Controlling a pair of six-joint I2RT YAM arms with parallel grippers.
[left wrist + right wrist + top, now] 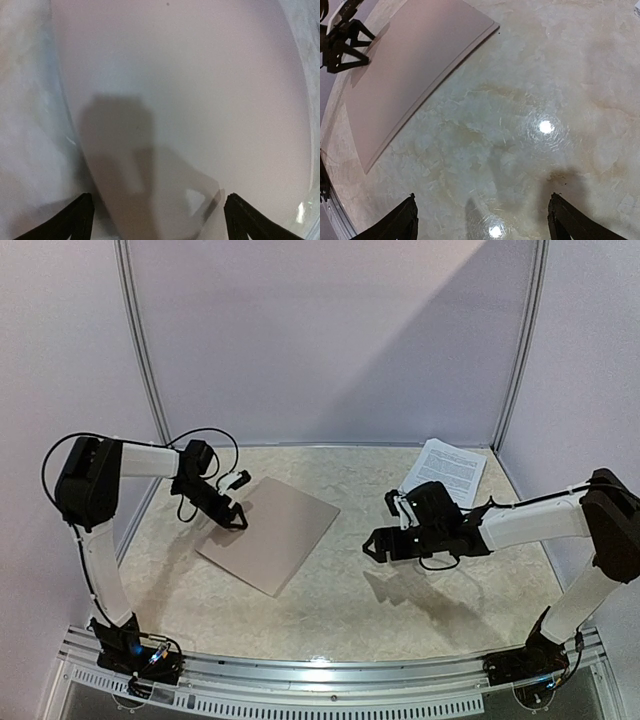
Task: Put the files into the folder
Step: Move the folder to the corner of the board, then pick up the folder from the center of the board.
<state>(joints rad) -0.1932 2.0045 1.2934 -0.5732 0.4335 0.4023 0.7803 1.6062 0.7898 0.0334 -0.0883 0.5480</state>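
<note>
The tan-brown folder lies closed and flat on the table, left of centre. It fills the left wrist view and shows at the upper left of the right wrist view. My left gripper is open, low over the folder, near its upper-left edge. The files, white sheets printed with black text, lie at the back right. My right gripper is open and empty above bare table, between the folder and the files.
The table top is glossy beige marble with lamp reflections. White walls and metal corner posts close in the back and sides. A metal rail runs along the near edge with both arm bases.
</note>
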